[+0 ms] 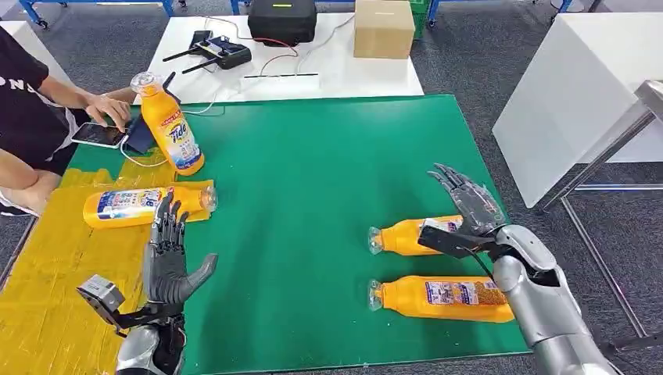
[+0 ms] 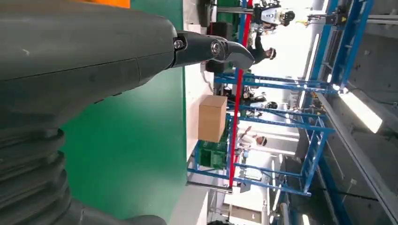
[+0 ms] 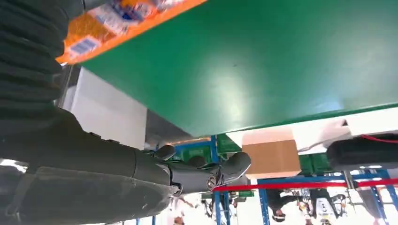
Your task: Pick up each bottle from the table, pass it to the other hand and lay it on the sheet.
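On the green mat (image 1: 313,195), two clear-capped orange detergent bottles (image 1: 442,298) (image 1: 406,234) lie beside the empty, spread right hand (image 1: 469,205). The left hand (image 1: 168,254), fingers apart and seemingly empty, points at a bottle (image 1: 145,206) lying on the yellow sheet (image 1: 55,273); another (image 1: 170,125) stands beyond.

This looks like a robot lab or workshop. Blue metal racks (image 2: 300,140) stand at the back, with grey carpet (image 1: 469,55) on the floor. White tables (image 1: 578,86) surround a green bench (image 1: 328,172), and one carries cables and a cardboard box (image 1: 383,29).
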Controlling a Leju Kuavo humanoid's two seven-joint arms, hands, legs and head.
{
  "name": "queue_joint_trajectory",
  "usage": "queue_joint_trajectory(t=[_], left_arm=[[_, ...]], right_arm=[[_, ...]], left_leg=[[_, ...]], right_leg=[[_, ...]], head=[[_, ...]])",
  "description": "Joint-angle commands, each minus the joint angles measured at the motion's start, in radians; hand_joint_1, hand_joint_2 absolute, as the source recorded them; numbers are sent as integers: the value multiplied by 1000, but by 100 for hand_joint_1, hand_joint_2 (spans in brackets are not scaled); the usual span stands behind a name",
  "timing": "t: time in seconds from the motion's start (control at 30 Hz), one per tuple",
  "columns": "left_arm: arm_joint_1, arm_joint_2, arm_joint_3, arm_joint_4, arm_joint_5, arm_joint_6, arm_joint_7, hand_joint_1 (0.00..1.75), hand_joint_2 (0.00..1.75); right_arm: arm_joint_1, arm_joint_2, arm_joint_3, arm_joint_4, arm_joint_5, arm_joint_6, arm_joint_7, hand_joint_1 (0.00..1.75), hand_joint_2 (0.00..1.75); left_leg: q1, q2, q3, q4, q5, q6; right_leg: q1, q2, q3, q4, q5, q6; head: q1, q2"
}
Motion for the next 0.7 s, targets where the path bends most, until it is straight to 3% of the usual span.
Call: queue_joint_trajectory(t=[0.03,0.2,0.43,0.67,0.7], left_arm=[[-45,21,9,85,3,-6,3,0,175],[-62,18,12,106,7,-12,-1,0,175],[-93,19,1,145,4,-21,-5,0,175],[-110,26,-7,170,7,-22,-13,0,175],[-115,29,-12,177,8,-24,-15,0,175]], right_arm=[[-114,-54,105,138,22,21,14,0,175],[-220,-72,193,270,67,42,39,0,175],[-337,-54,307,445,91,106,-5,0,175],[-345,-135,384,396,23,188,-66,0,175],[-342,-179,414,353,-17,235,-90,0,175]], left_leg=[[0,1,3,-1,-1,-1],[0,4,4,0,-2,-2],[0,3,3,0,-1,-1],[0,-1,3,0,0,-1],[1,-1,4,0,-1,-1]], right_leg=[[0,1,2,-1,0,0],[0,2,3,0,0,0],[0,2,3,0,0,-1],[0,-2,3,0,-1,0],[1,-2,4,0,-1,0]], head=[[0,0],[0,0],[0,0],[0,0],[0,0]])
